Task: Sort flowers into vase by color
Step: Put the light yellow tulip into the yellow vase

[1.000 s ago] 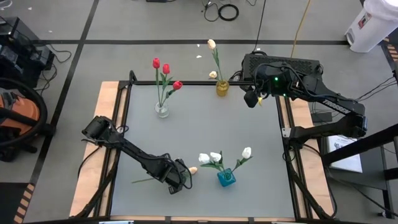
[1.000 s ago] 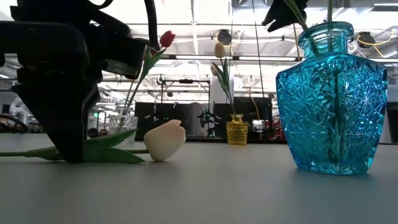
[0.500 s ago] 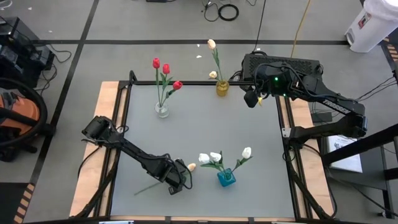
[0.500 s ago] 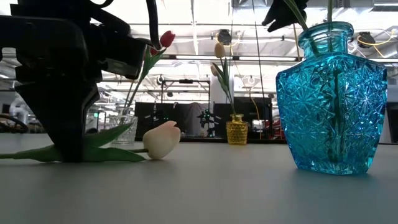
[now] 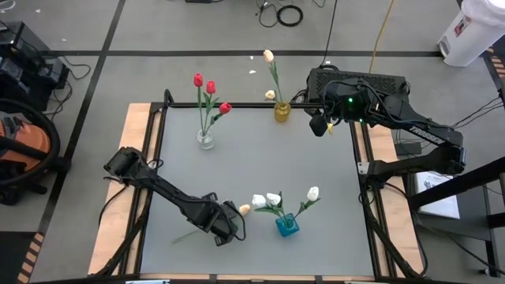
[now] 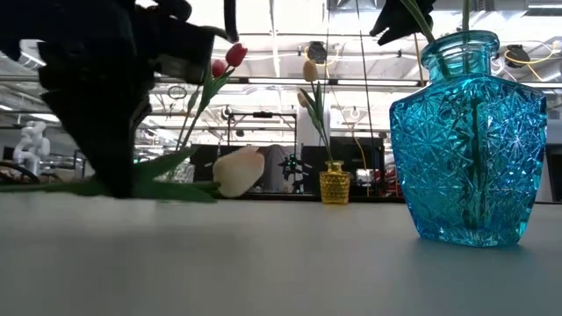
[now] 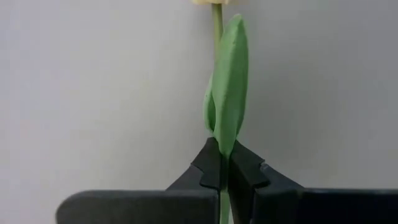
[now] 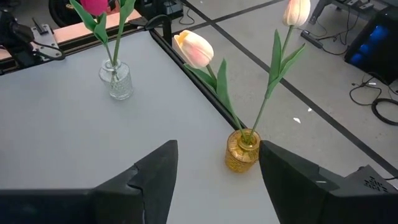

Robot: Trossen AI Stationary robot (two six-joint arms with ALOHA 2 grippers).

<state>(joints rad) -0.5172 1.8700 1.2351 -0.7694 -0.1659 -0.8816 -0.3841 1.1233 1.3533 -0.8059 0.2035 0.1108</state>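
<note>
A cream tulip [image 5: 245, 209] with a long green stem hangs a little above the table near its front, left of the blue vase [image 5: 287, 226], which holds white tulips. My left gripper [image 5: 226, 226] is shut on its stem. In the low view the tulip's head [image 6: 239, 170] and the stem's tail [image 6: 35, 185] float above the table top. A clear vase [image 5: 205, 140] with red tulips and a yellow vase [image 5: 282, 111] with cream tulips stand at the back. My right gripper [image 5: 319, 126] hovers open near the yellow vase [image 8: 241, 151]. My left gripper pinches the tulip's stem at the foot of its leaf [image 7: 222, 149], about midway along, between the two fingers [image 7: 205, 167]. The fingers point down from above and lie across the stem. The tulip hangs nearly level and clear of the table, head slightly higher.
The grey table's middle [image 5: 260, 162] lies bare between the three vases. The blue vase [image 6: 465, 140] stands close to the held tulip's head, toward the right. Black frame rails [image 5: 237, 105] run along the table's edges.
My left gripper has risen with the tulip, lifting it off the table. The tulip has turned a little: its head has gone toward the far edge and up, and the stem's tail has swung toward the near edge.
</note>
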